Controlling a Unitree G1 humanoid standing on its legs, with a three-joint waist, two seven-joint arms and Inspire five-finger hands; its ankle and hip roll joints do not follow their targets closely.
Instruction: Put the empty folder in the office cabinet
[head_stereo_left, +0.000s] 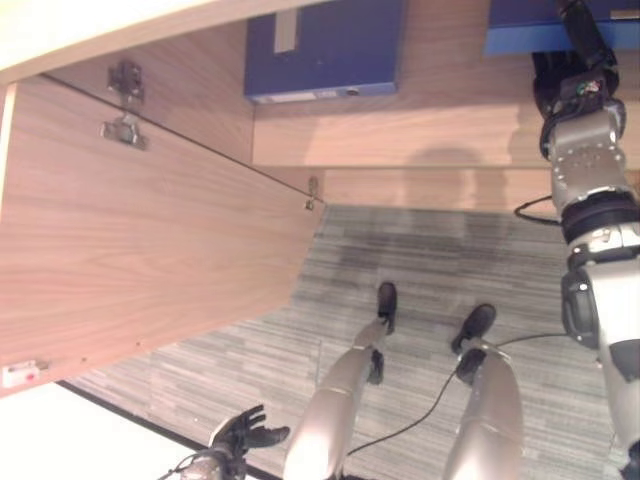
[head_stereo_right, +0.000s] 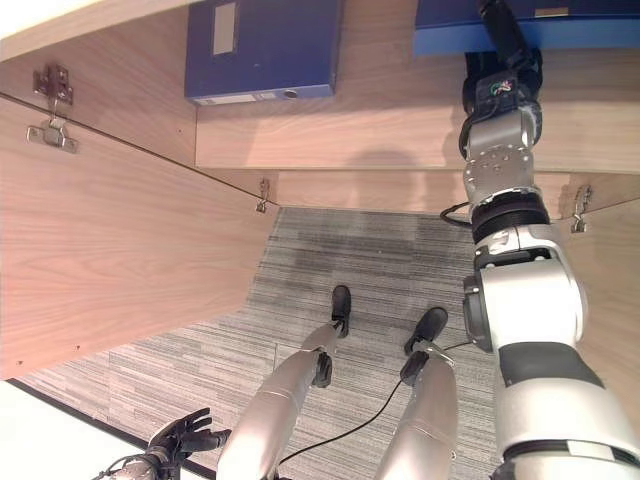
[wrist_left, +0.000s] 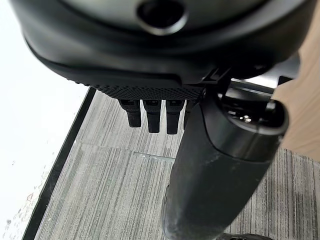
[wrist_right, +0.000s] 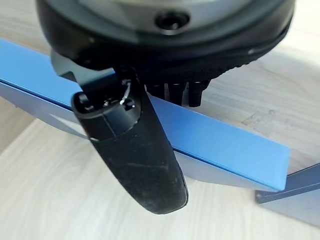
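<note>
A striped grey carpet (head_stereo_left: 420, 260) runs up to a light wooden office cabinet (head_stereo_right: 380, 130) whose shelf spans the far side of the scene.

At the far left the cabinet door (head_stereo_left: 140, 230) stands swung open, its hinges bare. Low down beside it, near the carpet, the left hand (head_stereo_right: 180, 435) hangs idle with its fingers spread and relaxed, holding nothing.

Further along, a dark blue binder (head_stereo_left: 320, 50) already rests on the shelf.

To the right, the right hand (head_stereo_right: 500, 60) reaches up into the cabinet and has hold of the blue folder (wrist_right: 215, 135). In the right wrist view the thumb (wrist_right: 135, 150) lies across the folder's upper face while the fingers (wrist_right: 177, 92) show past its far edge, so the folder appears pinched between them. The folder seems to sit at or just over the shelf, well apart from the binder; whether its underside is fully down on the wood I cannot tell.

The step in hand looks like the placing itself. To do it well, the folder should be pushed level and deep enough that no edge overhangs the shelf front, then settled flat before the thumb lifts. Letting go early could tip it out. The hand should draw straight back, clear of the folder's edge.
</note>
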